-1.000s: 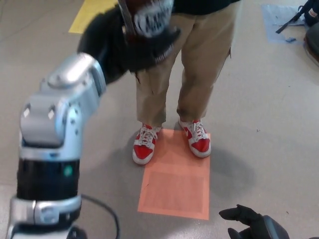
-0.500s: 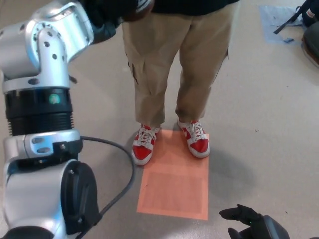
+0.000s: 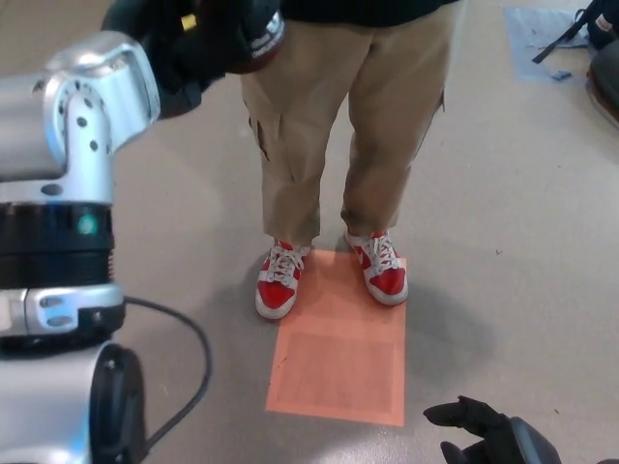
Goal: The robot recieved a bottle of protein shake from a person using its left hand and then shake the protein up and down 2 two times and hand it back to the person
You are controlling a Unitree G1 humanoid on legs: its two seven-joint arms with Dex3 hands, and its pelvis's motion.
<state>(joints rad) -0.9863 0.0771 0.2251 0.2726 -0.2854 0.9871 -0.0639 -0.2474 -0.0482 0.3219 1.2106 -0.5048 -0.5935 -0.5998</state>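
The protein shake bottle (image 3: pixel 259 37) is held at the top left of the head view, only its lower end with a white label showing past the black fingers (image 3: pixel 208 43) of the left hand (image 3: pixel 189 39), which are opening to let go of it. The silver left forearm (image 3: pixel 68 145) rises below. A person in tan trousers (image 3: pixel 343 116) and red sneakers (image 3: pixel 280 285) stands on an orange floor mat (image 3: pixel 338 362). The right hand (image 3: pixel 488 435) is seen low right, fingers spread, holding nothing.

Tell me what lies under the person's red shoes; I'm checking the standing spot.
An orange rectangular floor mat lies under the red-and-white shoes: the heels are at its far edge, the toes point toward me. The mat under the soles is covered.
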